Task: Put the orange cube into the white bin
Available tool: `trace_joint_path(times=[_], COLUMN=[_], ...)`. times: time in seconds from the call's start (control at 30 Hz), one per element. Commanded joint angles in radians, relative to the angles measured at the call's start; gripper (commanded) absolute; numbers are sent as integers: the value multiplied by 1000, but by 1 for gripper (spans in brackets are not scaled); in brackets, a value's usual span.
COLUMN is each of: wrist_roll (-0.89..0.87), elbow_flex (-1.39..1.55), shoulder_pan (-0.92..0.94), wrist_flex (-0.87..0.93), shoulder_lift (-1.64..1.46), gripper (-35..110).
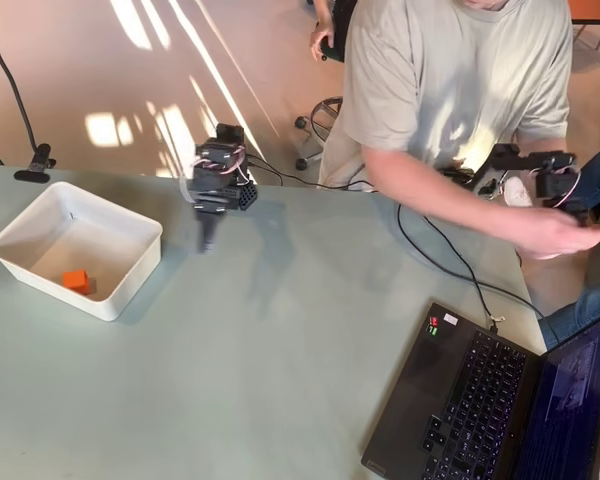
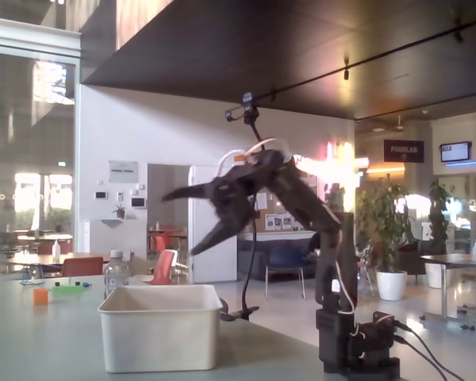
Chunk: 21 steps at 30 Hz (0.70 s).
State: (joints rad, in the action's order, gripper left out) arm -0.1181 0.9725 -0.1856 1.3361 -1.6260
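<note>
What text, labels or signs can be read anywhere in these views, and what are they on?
"FOODLAB", roughly: dark hanging sign, fixed view, blurred.
Wall notice left of the doorway: too blurred to read.
Wall screen: unreadable.
Laptop keys and screen, overhead view: too small.
White bin, orange cube: no lettering seen.

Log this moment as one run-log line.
cube: orange cube lying inside white bin | hand: open, empty, raised over table, right of bin | table: laptop at corner
</note>
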Motion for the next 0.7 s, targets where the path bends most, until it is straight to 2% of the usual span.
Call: trace_joint_path(times=[0.0, 0.13, 0.27, 0.4, 0.57, 0.67], wrist_roll=[-6, -6, -3, -2, 2, 2], elbow_flex=[-23, 9, 91, 241, 620, 936], shoulder_pan=[-40, -32, 54, 135, 212, 202], wrist_flex=[9, 94, 233, 287, 259, 161], shoulder_lift=[-133, -261, -419, -615, -919, -1083], gripper=[59, 59, 59, 59, 59, 59])
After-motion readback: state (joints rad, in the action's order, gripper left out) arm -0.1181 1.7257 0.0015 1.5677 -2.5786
